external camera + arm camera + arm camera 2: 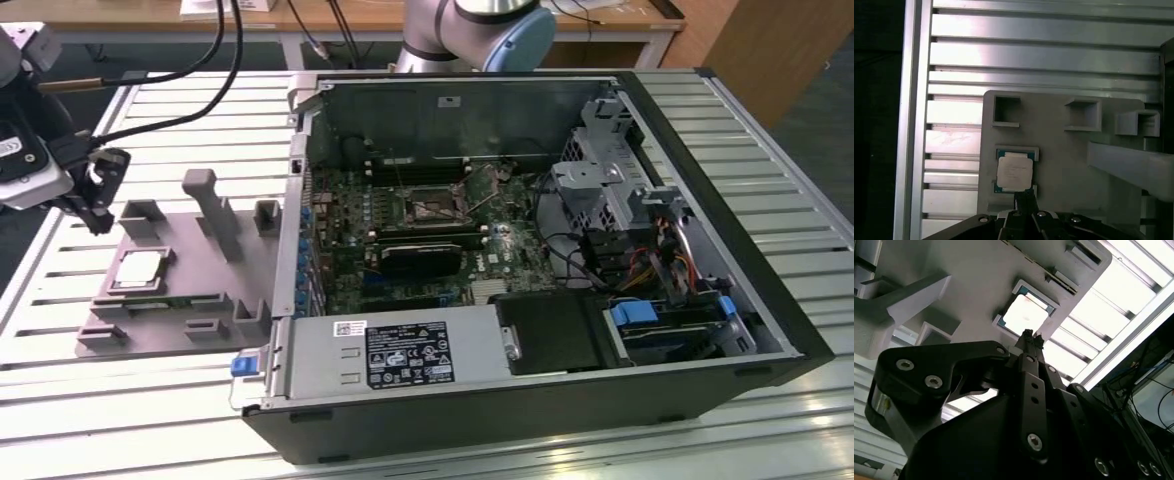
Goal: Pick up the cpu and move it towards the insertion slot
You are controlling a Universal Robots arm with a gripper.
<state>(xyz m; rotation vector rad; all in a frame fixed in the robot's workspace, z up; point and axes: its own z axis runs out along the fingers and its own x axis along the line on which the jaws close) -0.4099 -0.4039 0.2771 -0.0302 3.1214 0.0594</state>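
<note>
The cpu lies flat in a recess of the grey plastic fixture on the exterior view's left, silvery top up. My gripper hangs above the fixture's far left corner, clear of the chip. In both wrist views its thin fingertips are pressed together with nothing between them. The gripper points down near one edge of the cpu; in the first wrist view the gripper sits just off the cpu. The insertion slot lies on the green board inside the open computer case.
The open case takes up the middle and right of the slatted metal table. Upright posts rise from the fixture beside the chip. A black finned block sits in front of the slot, and a power supply nearer still.
</note>
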